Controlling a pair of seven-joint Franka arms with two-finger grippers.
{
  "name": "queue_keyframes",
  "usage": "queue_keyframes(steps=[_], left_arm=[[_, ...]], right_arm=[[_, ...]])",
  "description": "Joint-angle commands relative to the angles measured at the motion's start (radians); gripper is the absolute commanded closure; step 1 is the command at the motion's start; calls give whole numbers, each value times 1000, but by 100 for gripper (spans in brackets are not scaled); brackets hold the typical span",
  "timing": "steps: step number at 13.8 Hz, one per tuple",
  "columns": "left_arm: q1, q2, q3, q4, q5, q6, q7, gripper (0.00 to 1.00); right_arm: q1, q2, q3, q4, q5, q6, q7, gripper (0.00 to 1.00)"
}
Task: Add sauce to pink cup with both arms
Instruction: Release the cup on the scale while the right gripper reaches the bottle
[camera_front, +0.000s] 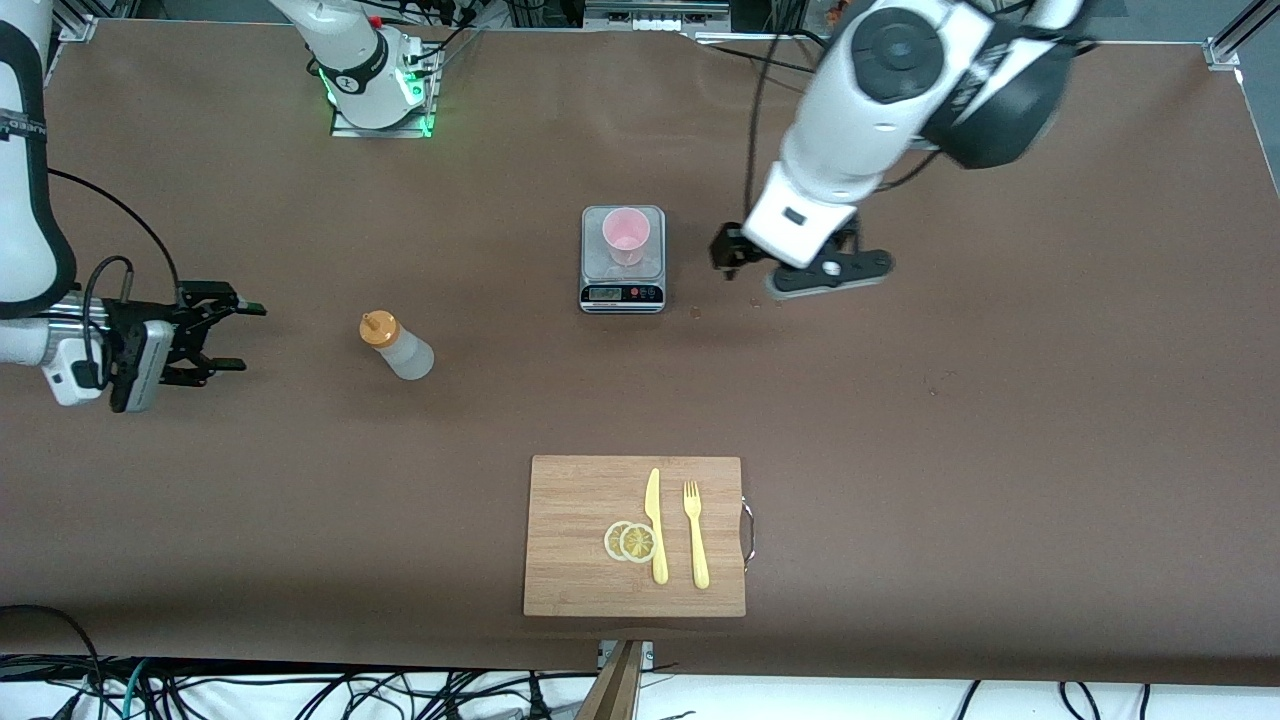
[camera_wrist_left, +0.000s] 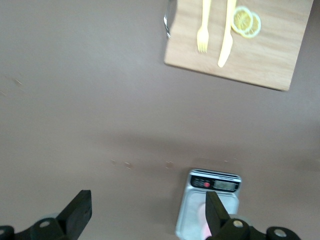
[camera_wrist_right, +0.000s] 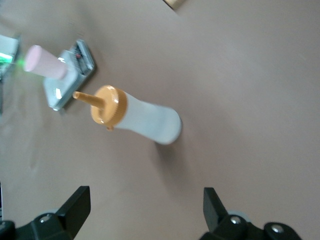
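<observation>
The sauce bottle, whitish with an orange cap, stands on the table toward the right arm's end. My right gripper is open and empty, raised well above the table to one side of the bottle with a gap between them; the bottle lies ahead of its fingers in the right wrist view. The pink cup stands upright on the grey scale at mid-table. My left gripper is open and empty, well above the table beside the scale. In the left wrist view one fingertip overlaps the scale and the pink cup.
A wooden cutting board near the front edge carries a yellow knife, a yellow fork and lemon slices. The right arm's base stands at the table's back edge.
</observation>
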Motion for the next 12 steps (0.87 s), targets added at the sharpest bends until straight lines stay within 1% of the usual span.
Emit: queue_keyframes(steps=[1,3,4,6,8,10,12], left_arm=[[149,-59,-7,39,12,-111,195,0],[256,-75,1,80,12,-211,370,0],[278,-75,28,100,12,-245,451,0],[280,-76,114,108,3,-277,509,0],[280,-75,176,111,-2,-289,575,0],[280,-69,203,109,-2,-294,606,0],[286,-63,202,112,-2,-303,607,0]], right_arm=[[-25,16,-7,-106,153,20,-303,0],[-30,68,-13,-138,233,28,-518,0],[-31,88,-16,-152,278,28,-609,0],[-31,128,-18,-155,344,30,-756,0],[-30,180,-18,-154,416,19,-888,0],[-24,209,-18,-154,484,17,-967,0],[-10,225,-15,-151,522,8,-1002,0]])
